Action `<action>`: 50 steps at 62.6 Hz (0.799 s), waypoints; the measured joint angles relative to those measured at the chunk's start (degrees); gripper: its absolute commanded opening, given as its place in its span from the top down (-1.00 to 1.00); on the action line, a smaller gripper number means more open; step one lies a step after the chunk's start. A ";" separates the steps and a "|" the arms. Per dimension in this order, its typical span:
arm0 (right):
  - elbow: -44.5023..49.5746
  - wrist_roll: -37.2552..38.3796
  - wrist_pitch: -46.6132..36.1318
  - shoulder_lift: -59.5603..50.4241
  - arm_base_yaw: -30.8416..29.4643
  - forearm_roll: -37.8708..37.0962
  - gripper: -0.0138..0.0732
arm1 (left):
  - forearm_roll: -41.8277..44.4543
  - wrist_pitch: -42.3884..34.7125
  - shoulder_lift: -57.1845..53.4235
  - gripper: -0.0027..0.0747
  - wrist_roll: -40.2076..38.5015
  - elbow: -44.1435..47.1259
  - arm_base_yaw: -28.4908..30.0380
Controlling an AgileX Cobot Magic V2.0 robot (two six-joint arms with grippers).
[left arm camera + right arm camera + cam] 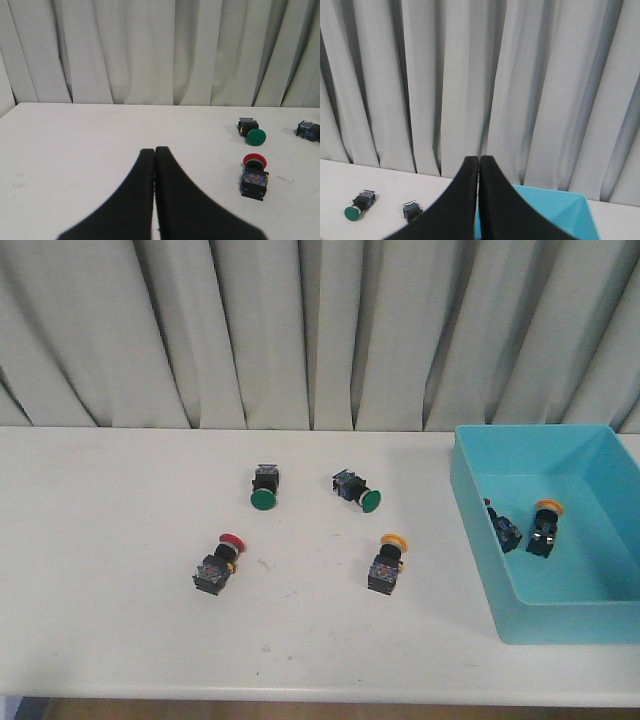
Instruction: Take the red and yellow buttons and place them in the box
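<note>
1. A white counter (110, 570) carries everything.
2. Two green-capped buttons lie near the middle of it, the left one (263, 488) cap toward the camera, the right one (356, 490) tilted rightward.
3. A pale grey pleated curtain (300, 330) hangs behind.

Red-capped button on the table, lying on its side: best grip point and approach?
Grip the red-capped push-button across its black blocky body, coming straight down. It lies on its side with the round cap pointing toward the curtain, so the body's flat side faces suit the jaws; the cap would likely slip. The left gripper, now shut, must open first.
</note>
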 measured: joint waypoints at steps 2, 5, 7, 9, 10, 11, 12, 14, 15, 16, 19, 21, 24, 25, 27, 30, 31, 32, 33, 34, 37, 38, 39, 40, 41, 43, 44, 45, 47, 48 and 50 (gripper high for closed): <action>0.00 0.00 0.00 0.00 0.00 0.00 0.70 | 0.00 0.00 0.00 0.95 0.00 0.00 0.00; 0.00 0.00 0.00 0.00 0.00 0.00 0.70 | 0.00 0.00 0.00 0.95 -0.04 0.00 0.00; 0.00 0.00 0.00 0.00 0.00 0.00 0.70 | 0.00 0.00 0.00 0.95 -0.04 0.00 0.00; 0.00 0.00 0.00 0.00 0.00 0.00 0.70 | 0.00 0.00 0.00 0.95 -0.04 0.00 0.00; 0.00 0.00 0.00 0.00 0.00 0.00 0.70 | 0.00 0.00 0.00 0.95 -0.04 0.00 0.00; 0.00 0.00 0.00 0.00 0.00 0.00 0.70 | 0.00 0.00 0.00 0.95 -0.04 0.00 0.00; 0.00 0.00 0.00 0.00 0.00 0.00 0.70 | 0.00 0.00 0.00 0.95 -0.04 0.00 0.00; 0.00 0.00 0.00 0.00 0.00 0.00 0.70 | 0.00 0.00 0.00 0.95 -0.06 0.00 0.00; 0.00 0.00 0.00 0.00 0.00 0.00 0.70 | 0.00 0.00 0.00 0.95 -0.11 0.00 0.00; 0.00 0.00 0.00 0.00 0.00 0.00 0.70 | 0.00 0.00 0.00 0.95 -0.11 0.00 0.00; 0.00 0.00 0.00 0.00 0.00 0.00 0.70 | 0.00 0.00 0.00 0.95 -0.11 0.00 0.00; 0.00 0.00 0.00 0.00 0.00 0.00 0.70 | 0.00 0.00 0.00 0.95 -0.11 0.00 0.00; 0.00 0.00 0.00 0.00 0.00 0.00 0.70 | 0.00 0.00 0.00 0.95 -0.11 0.00 0.00; 0.00 0.00 0.00 0.00 0.00 0.00 0.70 | 0.00 0.00 0.00 0.95 -0.11 0.00 0.00; 0.00 0.00 0.00 0.00 0.00 0.00 0.70 | 0.00 0.00 0.00 0.95 -0.11 0.00 0.00; 0.00 0.00 0.00 0.00 0.00 0.00 0.70 | 0.00 0.00 0.00 0.95 -0.11 0.00 0.00; 0.00 0.00 0.00 0.00 0.00 0.00 0.70 | 0.00 0.00 0.00 0.95 -0.11 0.00 0.00; 0.00 0.00 0.00 0.00 0.00 0.00 0.70 | 0.00 0.00 0.00 0.95 -0.11 0.00 0.00; 0.00 0.00 0.00 0.00 0.00 0.00 0.70 | 0.00 0.00 0.00 0.95 -0.11 0.00 0.00; 0.00 0.00 0.00 0.00 0.00 0.00 0.70 | 0.00 0.00 0.00 0.95 -0.11 0.00 0.00; 0.00 0.00 0.00 0.00 0.00 0.00 0.70 | 0.00 0.00 0.00 0.95 -0.11 0.00 0.00; 0.00 0.00 0.00 0.00 0.00 0.00 0.70 | 0.00 0.00 0.00 0.95 -0.11 0.00 0.00; 0.00 0.00 0.00 0.00 0.00 0.00 0.70 | 0.00 0.00 0.00 0.95 -0.11 0.00 0.00; 0.00 0.00 0.00 0.00 0.00 0.00 0.70 | 0.00 0.00 0.00 0.95 -0.11 0.00 0.00; 0.00 0.00 0.00 0.00 0.00 0.00 0.70 | 0.00 0.00 0.00 0.95 -0.11 0.00 0.00; 0.00 0.00 0.00 0.00 0.00 0.00 0.70 | 0.00 0.00 0.00 0.95 -0.11 0.00 0.00; 0.00 0.00 0.00 0.00 0.00 0.00 0.70 | 0.00 0.00 0.00 0.95 -0.11 0.00 0.00; 0.00 0.00 0.00 0.00 0.00 0.00 0.70 | 0.00 0.00 0.00 0.95 -0.11 0.00 0.00; 0.01 0.00 -0.08 0.00 0.00 -0.19 0.70 | 0.00 0.00 0.00 0.95 -0.11 0.00 0.00; 0.06 0.00 -0.16 0.00 0.00 -0.36 0.70 | 0.00 0.00 0.00 0.95 -0.11 0.00 0.00; 0.33 0.08 -0.74 -0.06 0.00 -1.08 0.70 | 0.00 0.00 0.00 0.95 -0.11 0.00 0.00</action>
